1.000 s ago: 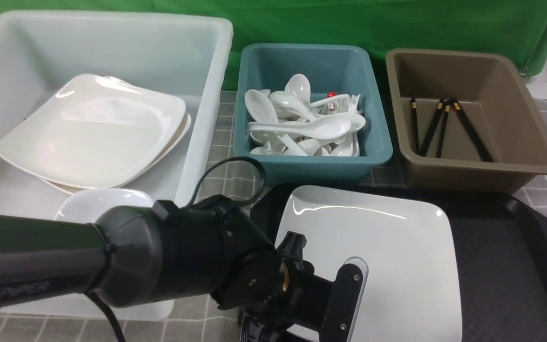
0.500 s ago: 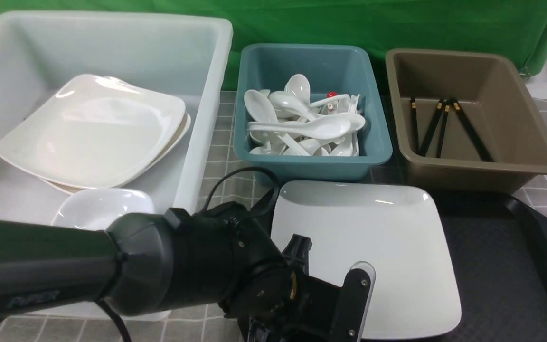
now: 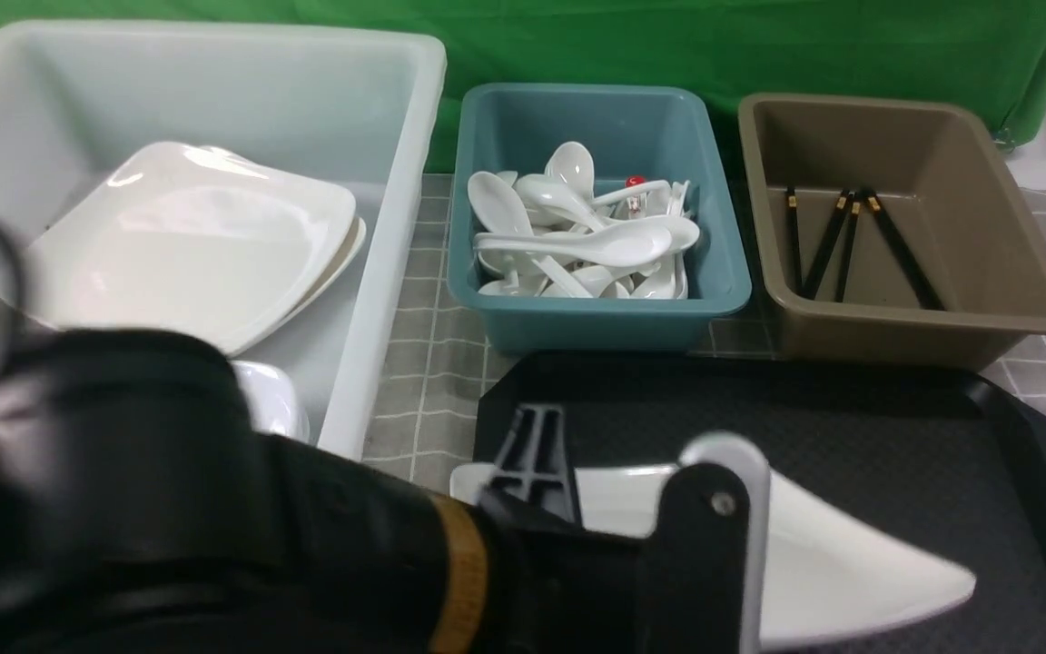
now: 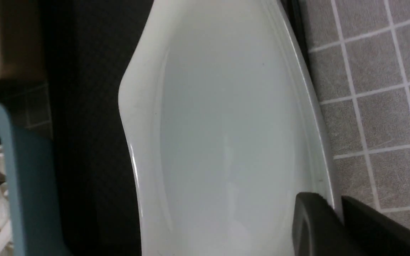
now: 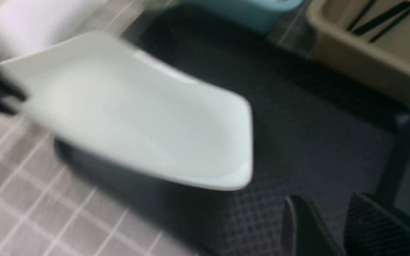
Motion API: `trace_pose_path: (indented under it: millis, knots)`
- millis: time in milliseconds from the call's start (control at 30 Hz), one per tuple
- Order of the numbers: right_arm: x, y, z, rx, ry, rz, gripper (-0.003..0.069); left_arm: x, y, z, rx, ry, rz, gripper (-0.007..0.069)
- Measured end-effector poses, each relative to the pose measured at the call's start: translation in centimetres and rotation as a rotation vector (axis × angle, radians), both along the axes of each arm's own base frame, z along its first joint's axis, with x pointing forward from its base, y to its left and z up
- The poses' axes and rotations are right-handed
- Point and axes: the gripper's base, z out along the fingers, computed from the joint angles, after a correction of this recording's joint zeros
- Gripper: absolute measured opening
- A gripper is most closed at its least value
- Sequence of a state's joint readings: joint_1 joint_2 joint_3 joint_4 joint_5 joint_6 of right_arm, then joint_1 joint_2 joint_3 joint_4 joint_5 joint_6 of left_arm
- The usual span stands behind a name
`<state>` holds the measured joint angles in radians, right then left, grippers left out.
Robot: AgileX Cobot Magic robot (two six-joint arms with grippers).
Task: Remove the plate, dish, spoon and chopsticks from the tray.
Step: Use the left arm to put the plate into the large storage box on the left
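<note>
Left gripper [image 4: 335, 209] clamped on plate [image 4: 226, 124] rim, plate tilted above tray [image 3: 941, 436], prob to clear white tub [image 3: 214, 73] wall. Right gripper [image 5: 329, 217] jaws apart, empty.

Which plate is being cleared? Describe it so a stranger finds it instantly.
Find the black tray in front of the teal tub and brown tub. Over its left half hangs a large white square plate, its rim pinched in the left hand. Unlike the plates lying stacked in the white tub, this one is tipped up steeply and held.
</note>
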<state>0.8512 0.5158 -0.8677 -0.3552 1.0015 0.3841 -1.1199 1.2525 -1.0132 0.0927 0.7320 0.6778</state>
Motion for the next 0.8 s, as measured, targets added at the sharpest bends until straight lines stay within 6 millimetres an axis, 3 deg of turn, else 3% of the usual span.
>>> trace_pose_path:
  millis: [100,133,233,300,400,600,700,800]
  knots:
    - [-0.1,-0.2,0.8,0.023,-0.024,-0.014,0.0155,-0.3,0.6,2.1,-0.079,-0.042,-0.001,0.0027]
    - [-0.2,-0.4,1.4,0.039,-0.04,-0.017,0.0119,-0.4,1.2,4.1,-0.138,-0.089,0.005,0.0027]
    - [-0.3,-0.6,2.3,0.062,-0.064,-0.019,0.0066,-0.1,2.0,6.4,-0.189,-0.145,0.065,0.0028]
    - [-0.4,-0.7,2.9,0.083,-0.09,-0.015,0.0032,1.2,3.1,8.3,-0.198,-0.205,0.172,0.0028]
    - [-0.2,-0.5,3.2,0.103,-0.116,-0.005,0.0023,4.1,5.6,9.6,-0.145,-0.308,0.333,0.0028]
    - [0.5,0.5,3.1,0.079,-0.107,0.004,0.0023,10.5,11.0,8.2,0.026,-0.343,0.613,0.0028]
    - [0.8,0.8,3.0,0.049,-0.104,0.017,0.0023,14.6,14.4,5.2,0.146,-0.302,0.736,0.0028]
    - [0.8,0.8,2.9,0.04,-0.096,0.015,0.0027,17.2,15.9,2.0,0.21,-0.253,0.763,0.0029]
